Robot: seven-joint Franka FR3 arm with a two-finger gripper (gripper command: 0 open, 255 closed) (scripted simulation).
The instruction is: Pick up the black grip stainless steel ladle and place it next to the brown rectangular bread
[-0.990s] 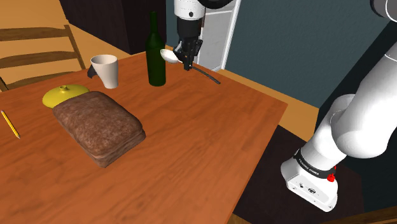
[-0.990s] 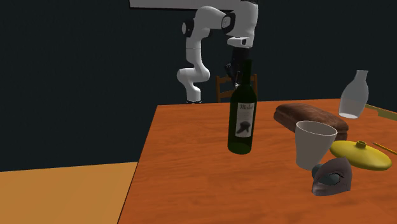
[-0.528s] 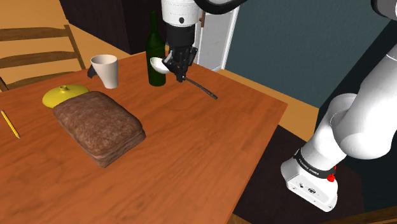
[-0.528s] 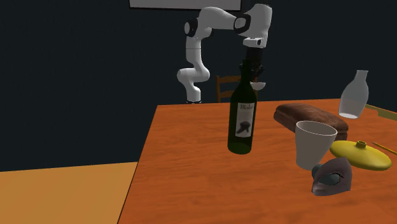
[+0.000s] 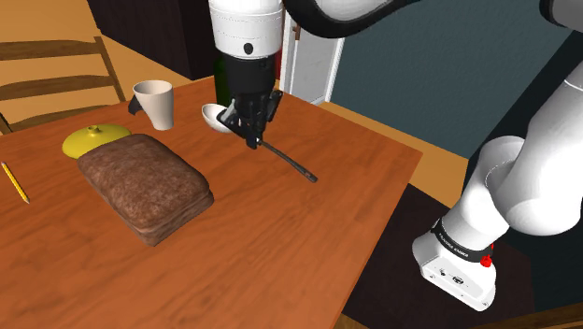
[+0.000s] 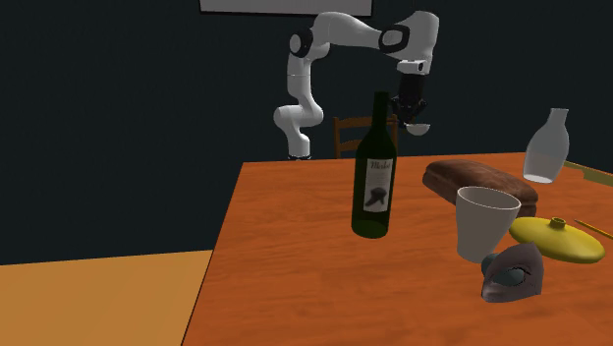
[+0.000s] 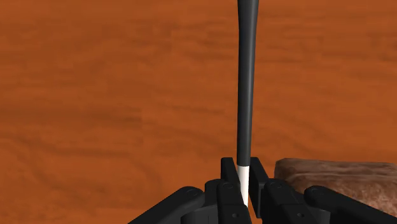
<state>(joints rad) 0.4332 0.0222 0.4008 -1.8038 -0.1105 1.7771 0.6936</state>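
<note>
My gripper [image 5: 250, 120] hangs above the table, shut on the ladle [image 5: 280, 157]. The ladle's pale bowl [image 5: 215, 118] sticks out toward the shoulder view's left and its dark handle slants down to the right. In the wrist view the fingers [image 7: 241, 181] clasp the ladle where the white shaft meets the black handle [image 7: 245, 76], which runs away from the hand over the wood. The brown rectangular bread [image 5: 145, 184] lies on the table, left of and nearer than the gripper; its corner [image 7: 337, 173] shows beside the fingers. In the second exterior view the gripper [image 6: 414, 116] holds the bowl [image 6: 417, 128] to the right of the bottle.
A dark green bottle [image 5: 224, 75] stands just behind the gripper. A white cup [image 5: 156, 103], a yellow lid [image 5: 93, 138] and a pencil [image 5: 14, 181] lie left of it. A clear carafe [image 6: 546, 146] and a small grey object [image 6: 511, 274] stand on the table [image 5: 308, 224]. A chair [image 5: 56, 79] is at the back left.
The arm has carried the ladle toward the shoulder view's left and nearer, from beside the bottle's right to in front of it, closer to the bread. The grip is unchanged.
</note>
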